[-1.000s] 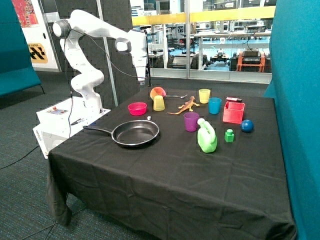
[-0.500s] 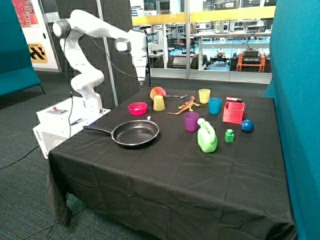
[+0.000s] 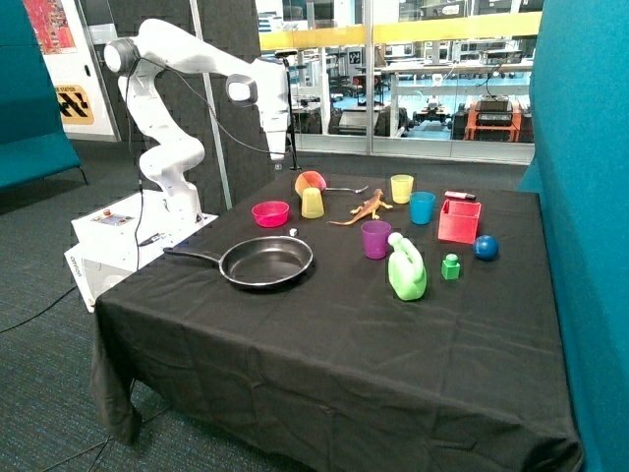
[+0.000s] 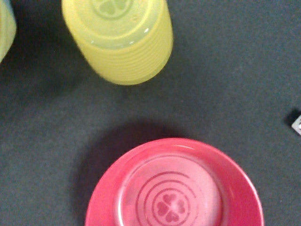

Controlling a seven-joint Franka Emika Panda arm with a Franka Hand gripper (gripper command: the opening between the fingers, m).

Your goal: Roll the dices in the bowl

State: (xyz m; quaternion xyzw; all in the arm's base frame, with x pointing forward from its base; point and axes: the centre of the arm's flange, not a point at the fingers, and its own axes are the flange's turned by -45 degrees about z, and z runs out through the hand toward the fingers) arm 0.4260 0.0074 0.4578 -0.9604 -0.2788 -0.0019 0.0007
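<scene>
The magenta-pink bowl [image 3: 270,212] stands near the table's far edge beside the robot base. In the wrist view the bowl [image 4: 174,188] is empty. One tiny white die [image 3: 293,232] lies on the black cloth between the bowl and the frying pan, and it shows at the edge of the wrist view [image 4: 297,123]. The second die is not in view. My gripper [image 3: 278,147] hangs well above the bowl, pointing down at it. An upside-down yellow cup [image 3: 313,203] stands next to the bowl [image 4: 120,37].
A black frying pan [image 3: 265,262] lies in front of the bowl. A purple cup [image 3: 375,239], green jug [image 3: 407,270], green block [image 3: 450,266], blue ball [image 3: 486,247], red box [image 3: 459,220], blue cup [image 3: 422,207] and orange lizard toy [image 3: 366,208] stand further along.
</scene>
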